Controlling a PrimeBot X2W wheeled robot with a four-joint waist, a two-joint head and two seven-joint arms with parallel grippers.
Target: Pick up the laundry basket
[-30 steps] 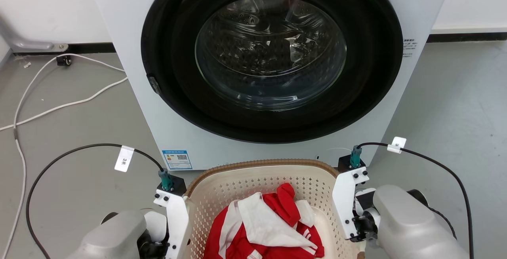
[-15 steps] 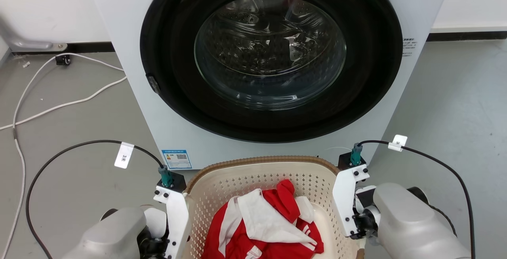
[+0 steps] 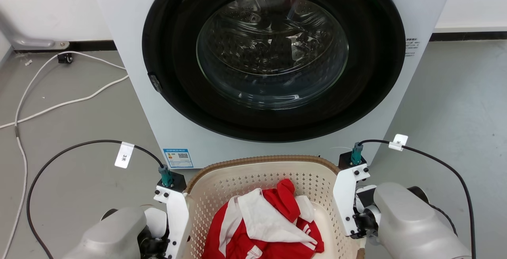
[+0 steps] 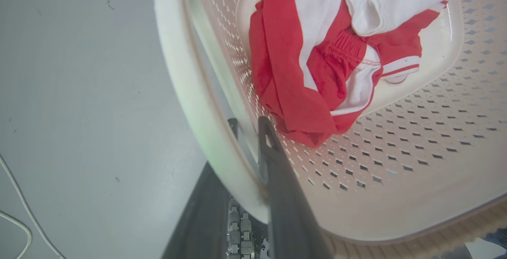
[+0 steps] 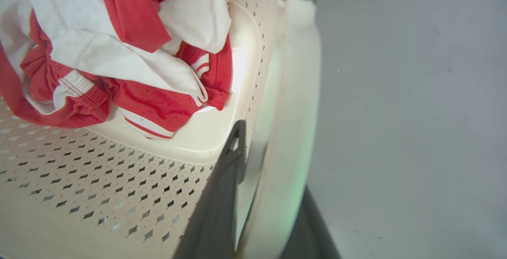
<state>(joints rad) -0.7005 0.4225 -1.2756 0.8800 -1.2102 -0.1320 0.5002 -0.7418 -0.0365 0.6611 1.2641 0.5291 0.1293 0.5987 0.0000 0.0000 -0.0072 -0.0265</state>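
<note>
Step in hand: grasp made, lift due. The laundry basket [image 3: 261, 159] sits low between the two arms, just in front of the washing machine [image 3: 126, 53]. Can't tell if it is clear of the floor [image 3: 79, 108]. Left jaws pinch the left side handle [image 4: 186, 92], one finger inside the wall and one outside. Right jaws pinch the right side handle [image 5: 293, 92] the same way. Next move, as I judge it: raise both arms evenly and keep the basket level and off the machine front. The basket holds red-and-white clothes [image 3: 269, 219] bunched on its bottom. The machine door is shut, and the drum behind the glass looks empty.
</note>
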